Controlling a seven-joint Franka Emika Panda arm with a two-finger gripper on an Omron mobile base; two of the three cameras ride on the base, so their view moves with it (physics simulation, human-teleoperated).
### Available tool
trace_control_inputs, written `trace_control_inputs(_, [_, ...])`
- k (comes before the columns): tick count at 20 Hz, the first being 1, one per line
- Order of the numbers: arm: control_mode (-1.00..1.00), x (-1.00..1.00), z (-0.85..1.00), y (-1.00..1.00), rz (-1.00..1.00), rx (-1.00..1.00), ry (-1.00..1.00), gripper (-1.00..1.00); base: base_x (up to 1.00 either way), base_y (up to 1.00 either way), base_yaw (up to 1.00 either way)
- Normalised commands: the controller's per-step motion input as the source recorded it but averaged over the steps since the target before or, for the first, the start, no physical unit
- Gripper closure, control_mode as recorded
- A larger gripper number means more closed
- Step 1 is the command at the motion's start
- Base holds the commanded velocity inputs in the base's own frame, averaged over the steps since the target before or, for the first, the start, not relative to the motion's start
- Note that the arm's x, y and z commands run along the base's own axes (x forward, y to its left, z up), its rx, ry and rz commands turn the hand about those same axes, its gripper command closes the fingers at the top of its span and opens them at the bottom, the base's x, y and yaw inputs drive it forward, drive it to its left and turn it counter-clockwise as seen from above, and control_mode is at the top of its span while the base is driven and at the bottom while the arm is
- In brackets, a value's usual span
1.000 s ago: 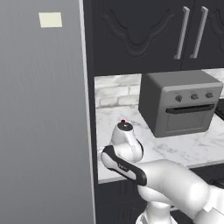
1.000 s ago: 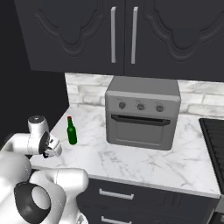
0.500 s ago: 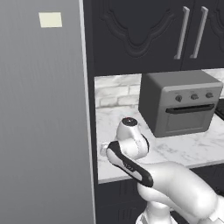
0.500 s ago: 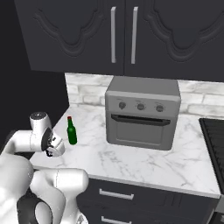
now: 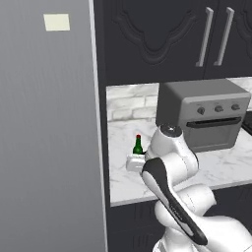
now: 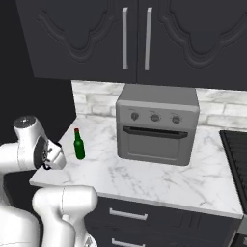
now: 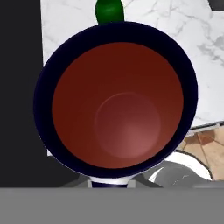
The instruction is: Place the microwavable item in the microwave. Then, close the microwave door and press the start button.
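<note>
Mug [image 7: 117, 105] gripped in the closed fingers, above the counter [image 7: 175, 30]

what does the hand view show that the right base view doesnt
Hand view: the mug seen from above, dark red inside with a dark blue rim, close under the camera, plus a corner of brown floor.

Right base view: the grey countertop oven with three knobs, the dark upper cabinets, the drawers and the arm.

Both: the green glass bottle and the white marble counter.
</note>
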Motion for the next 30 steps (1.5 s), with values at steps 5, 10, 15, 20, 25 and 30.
trace_control_inputs(5, [-1.00, -0.31, 0.93, -0.54, -0.01, 0.00, -0.20, 1.00, 0.00, 0.00, 0.00])
trace_control_inputs(10, [-1.00, 0.00, 0.56, -0.57, -0.02, 0.04, -0.03, 1.00, 0.00, 0.00, 0.00])
trace_control_inputs(15, [-1.00, 0.00, -0.14, -0.23, 0.00, 0.02, 0.09, 1.00, 0.00, 0.00, 0.00])
trace_control_inputs(20, [-1.00, 0.05, -0.19, 0.00, 0.00, 0.00, 0.15, 1.00, 0.00, 0.00, 0.00])
trace_control_inputs(25, [1.00, -0.16, -0.09, 0.00, -0.02, 0.02, 0.02, 1.00, -0.60, -0.08, -0.09])
trace_control_inputs(30, [1.00, 0.00, 0.00, 0.00, 0.00, 0.00, 0.00, 1.00, -1.00, -0.03, -0.16])
